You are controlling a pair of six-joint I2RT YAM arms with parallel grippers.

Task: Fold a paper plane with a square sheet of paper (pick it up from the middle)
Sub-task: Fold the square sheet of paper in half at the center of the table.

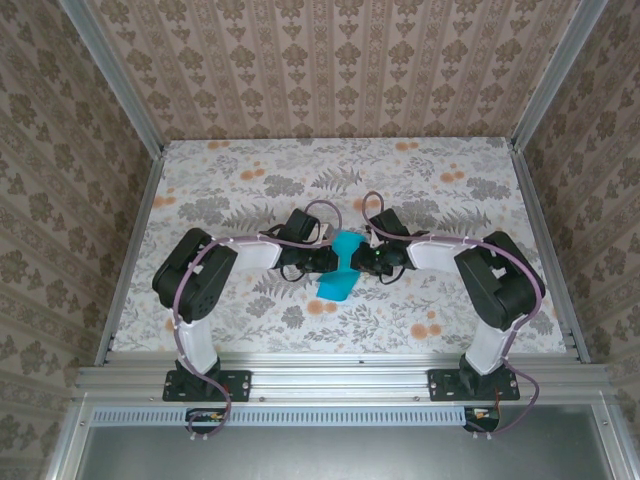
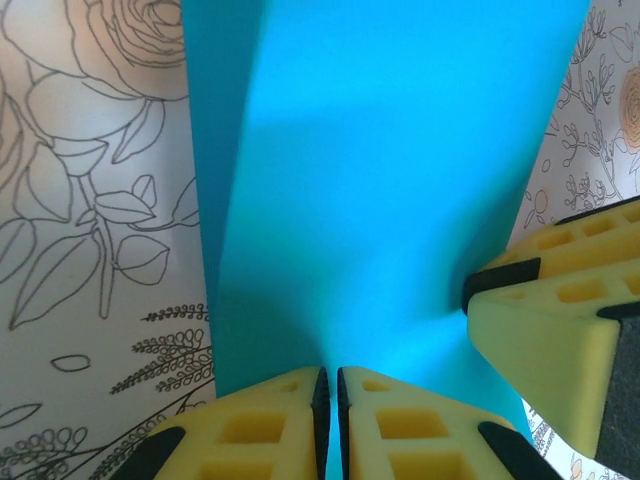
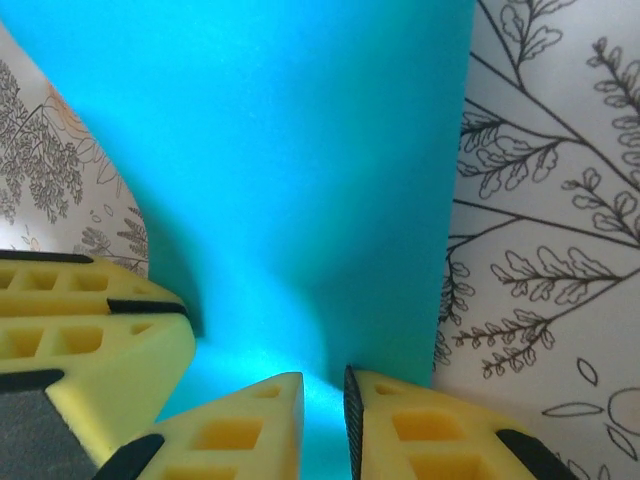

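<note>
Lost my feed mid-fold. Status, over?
Left pincer shut on square sheet of paper. Right pincer still part open at it. Paper bowed between them. Nothing in the way.

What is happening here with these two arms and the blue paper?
Both arms meet over the middle of the table. The left gripper pinches the square sheet of paper, and the right gripper is still part open at the opposite side. The sheet curves between them and does not look like a plane yet.

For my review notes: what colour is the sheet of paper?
The sheet of paper is plain teal-blue, clearest in the left wrist view.
</note>
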